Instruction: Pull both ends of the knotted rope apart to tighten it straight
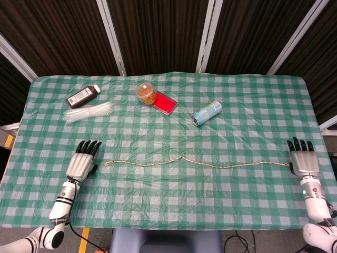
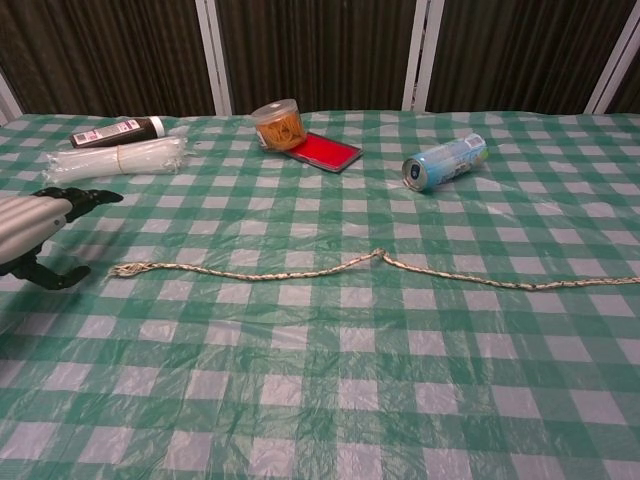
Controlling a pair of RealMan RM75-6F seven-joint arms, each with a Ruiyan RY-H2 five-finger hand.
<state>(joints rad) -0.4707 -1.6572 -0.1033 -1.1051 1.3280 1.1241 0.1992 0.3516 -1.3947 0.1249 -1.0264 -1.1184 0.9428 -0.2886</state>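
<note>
The thin beige rope [image 1: 221, 166] lies slack on the green checked tablecloth, with its small knot [image 1: 181, 157] raised in a slight kink near the middle. In the chest view the knot [image 2: 379, 256] shows the same bend, and the rope's left end [image 2: 122, 270] lies free. My left hand [image 1: 81, 166] is a short way left of that end, fingers spread and holding nothing; the chest view shows the left hand [image 2: 40, 225] off the rope. My right hand [image 1: 302, 162] has its fingers extended. The rope's right end reaches its thumb side, where any hold is hidden.
Along the far half stand a dark bottle [image 1: 83, 96], a clear packet of white sticks [image 1: 88, 112], a clear-lidded jar [image 1: 146, 93] with orange contents, a red flat case [image 1: 165, 103] and a lying blue can [image 1: 207, 113]. The table's front edge [image 1: 174, 225] runs nearer to me than both hands.
</note>
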